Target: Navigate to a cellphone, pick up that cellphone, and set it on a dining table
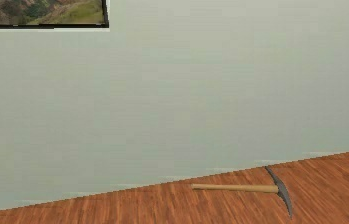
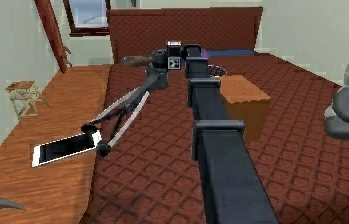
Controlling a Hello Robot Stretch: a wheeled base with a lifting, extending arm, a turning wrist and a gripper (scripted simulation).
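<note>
Pale grey-green wall, dark-framed landscape picture at upper left, reddish wood plank floor below, pickaxe with wooden handle and grey head lying on it near the wall

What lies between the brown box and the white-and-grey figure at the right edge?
Nothing: in the arm side view, bare red patterned surface runs between the brown box and the white-and-grey figure.
</note>
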